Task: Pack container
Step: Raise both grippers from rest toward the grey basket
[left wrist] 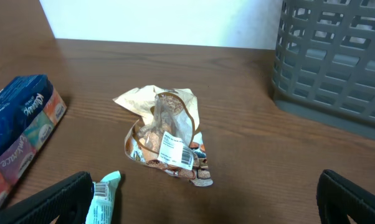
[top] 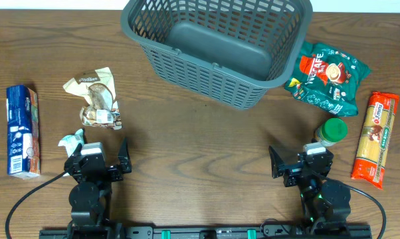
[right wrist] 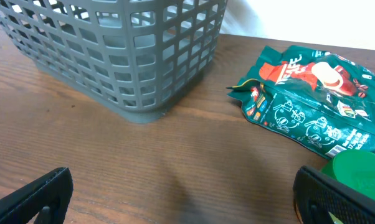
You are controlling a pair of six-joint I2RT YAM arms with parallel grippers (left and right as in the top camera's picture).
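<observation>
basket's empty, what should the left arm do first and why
Probably reach the left gripper forward to the crumpled snack packet. Its jaws stand open, the packet lies straight ahead of it on the table, and the basket holds nothing yet.

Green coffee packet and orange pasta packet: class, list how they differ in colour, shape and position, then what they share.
Colour: the coffee packet is green, the pasta packet orange.
Shape: the coffee packet is wide and crumpled, the pasta packet long and narrow.
Position: the coffee packet lies close beside the grey basket, the pasta packet farther out, apart from it.
Both lie on the table, outside the basket.
</observation>
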